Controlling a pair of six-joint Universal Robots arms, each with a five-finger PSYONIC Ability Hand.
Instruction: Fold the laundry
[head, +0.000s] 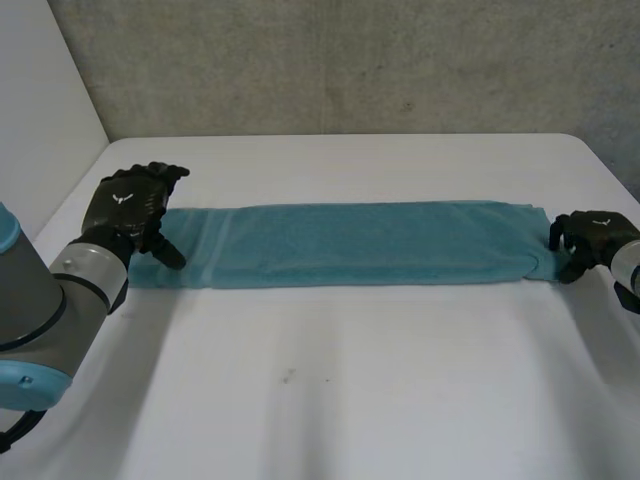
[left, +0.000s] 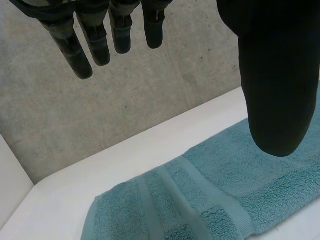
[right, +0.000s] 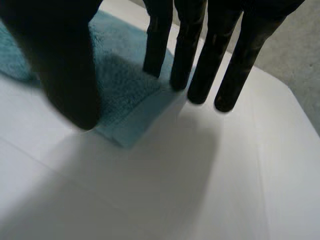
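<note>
Across the middle of the white table (head: 330, 400) a teal towel (head: 350, 245) is laid out flat as one long band. Its long axis runs from side to side in front of the robot, parallel to the grey wall (head: 350, 60) behind. It appears to be doubled lengthwise already, so the fold judged to come next is end to end, along that axis.

Each short end is attended by one hand. At the left end the left hand (head: 130, 205) is held over the towel's end. In the left wrist view its fingers (left: 85, 55) are seen straight and spread, lifted clear of the cloth, while the thumb (left: 272, 85) hangs above the towel's surface. Nothing is pinched.

At the right end the right hand (head: 592, 236) is lowered over the towel's corner. In the right wrist view its fingers (right: 200, 70) are seen straight and pointing down at the end edge, with the thumb (right: 65, 70) set at the near side. The corner lies flat between them, ungripped. Whether the tips touch the cloth cannot be told.

Neither hand is judged the nearer, since each has its own end directly beneath it. From either hand the towel stretches away toward the other, so a grasped end would have to be carried inward along the band.
</note>
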